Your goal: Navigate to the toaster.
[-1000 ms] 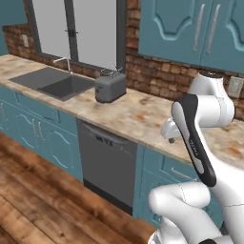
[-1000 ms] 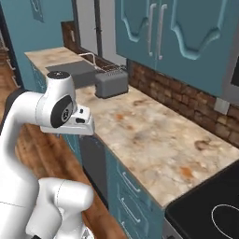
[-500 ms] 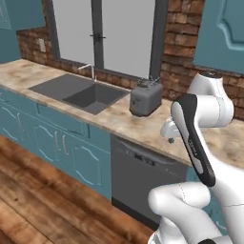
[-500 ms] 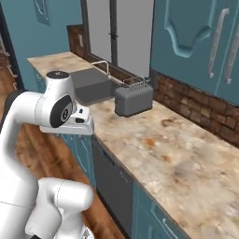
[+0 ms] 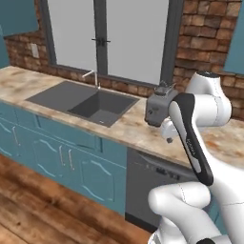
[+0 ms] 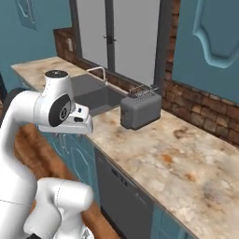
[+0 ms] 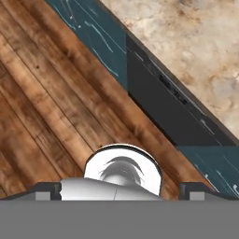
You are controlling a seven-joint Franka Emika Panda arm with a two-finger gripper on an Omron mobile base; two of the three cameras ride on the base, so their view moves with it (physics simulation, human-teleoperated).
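The toaster (image 6: 140,108) is a grey box with wire racks on top, standing on the marble counter (image 6: 177,158) against the brick wall, just right of the sink (image 6: 95,95). In the left base view the toaster (image 5: 155,107) is partly hidden behind my forearm. My arm is folded in front of the counter with the hand pointing down. In the hand view my gripper (image 7: 119,190) is open, its dark fingertips (image 7: 46,190) far apart with nothing between them, above the wooden floor.
A faucet (image 5: 93,76) stands behind the sink under a tall window. A dark dishwasher front (image 5: 152,183) sits below the counter near the toaster, with teal cabinets (image 5: 57,152) to its left. Wooden floor (image 5: 43,214) runs along the cabinets.
The base has driven along the counter, so both base views shifted: the toaster and sink now appear larger and nearer. The arm keeps the same folded pose.
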